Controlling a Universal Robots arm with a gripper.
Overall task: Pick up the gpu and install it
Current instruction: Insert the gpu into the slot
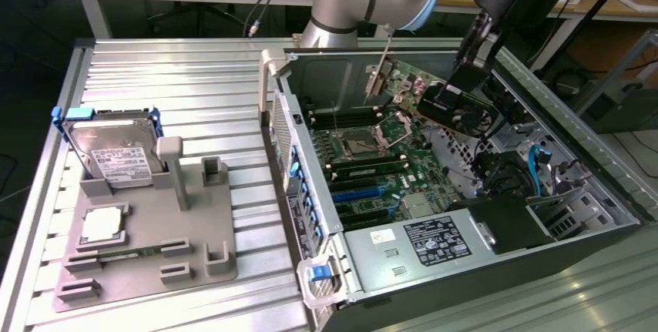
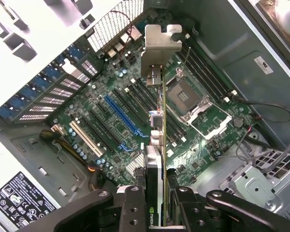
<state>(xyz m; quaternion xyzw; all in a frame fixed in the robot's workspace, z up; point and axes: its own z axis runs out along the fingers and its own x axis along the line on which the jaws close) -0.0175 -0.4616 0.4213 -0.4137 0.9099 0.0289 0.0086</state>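
The gpu [image 1: 444, 99] is held edge-on, clamped in the tool [image 2: 157, 191], above the motherboard [image 1: 375, 164] inside the opened computer case [image 1: 602, 166]

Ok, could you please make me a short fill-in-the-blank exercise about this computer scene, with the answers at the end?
1. The gripper holds the graphics card above the open computer ____.
2. The card is not yet in a slot of the green ____.
3. On the grey holder stands a hard drive with a ____ label.
Answers: case; motherboard; white.
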